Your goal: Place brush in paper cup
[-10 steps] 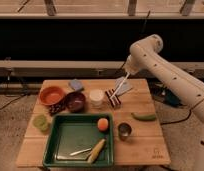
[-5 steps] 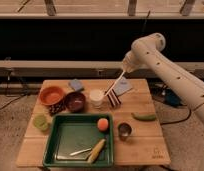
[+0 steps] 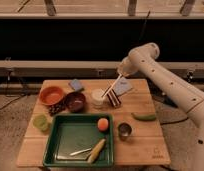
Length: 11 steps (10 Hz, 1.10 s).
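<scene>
One pincer, clamped on the brush, hangs just right of the paper cup. Slanted so, the brush's lower tip seems aimed inside.

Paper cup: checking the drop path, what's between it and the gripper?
Camera view: only the slim white brush, held by the gripper's shut jaws above the wooden table's far edge, slants down toward the small white paper cup.

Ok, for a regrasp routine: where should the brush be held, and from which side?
Probably by the upper end of its slim white handle, coming from above. The brush slants down toward the paper cup, so a high grip leaves the lower end free to enter. The gripper, above the table's back edge, is shut on that end.
</scene>
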Each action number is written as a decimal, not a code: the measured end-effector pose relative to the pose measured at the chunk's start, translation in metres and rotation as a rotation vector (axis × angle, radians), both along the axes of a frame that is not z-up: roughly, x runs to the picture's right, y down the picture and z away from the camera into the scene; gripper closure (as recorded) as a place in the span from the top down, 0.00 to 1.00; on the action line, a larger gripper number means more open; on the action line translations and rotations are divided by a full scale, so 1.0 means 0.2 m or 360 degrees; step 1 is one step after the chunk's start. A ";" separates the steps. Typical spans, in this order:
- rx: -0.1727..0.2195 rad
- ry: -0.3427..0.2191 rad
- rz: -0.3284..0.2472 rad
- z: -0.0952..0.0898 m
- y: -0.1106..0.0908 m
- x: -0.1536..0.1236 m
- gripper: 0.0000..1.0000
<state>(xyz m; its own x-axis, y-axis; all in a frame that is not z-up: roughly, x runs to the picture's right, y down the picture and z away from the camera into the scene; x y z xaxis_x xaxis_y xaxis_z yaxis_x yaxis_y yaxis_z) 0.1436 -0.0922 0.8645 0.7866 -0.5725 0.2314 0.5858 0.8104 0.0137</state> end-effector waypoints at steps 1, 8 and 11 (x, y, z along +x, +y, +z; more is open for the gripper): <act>0.0006 -0.0013 0.0005 0.07 0.03 -0.02 0.00; 0.0017 -0.0041 0.0008 0.14 0.05 -0.05 0.00; 0.0017 -0.0041 0.0009 0.14 0.05 -0.05 0.00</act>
<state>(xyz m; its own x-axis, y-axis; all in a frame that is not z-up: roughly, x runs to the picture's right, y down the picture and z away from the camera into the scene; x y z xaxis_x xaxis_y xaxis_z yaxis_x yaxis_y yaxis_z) 0.1339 -0.0832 0.8919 0.7836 -0.5707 0.2454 0.5807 0.8133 0.0373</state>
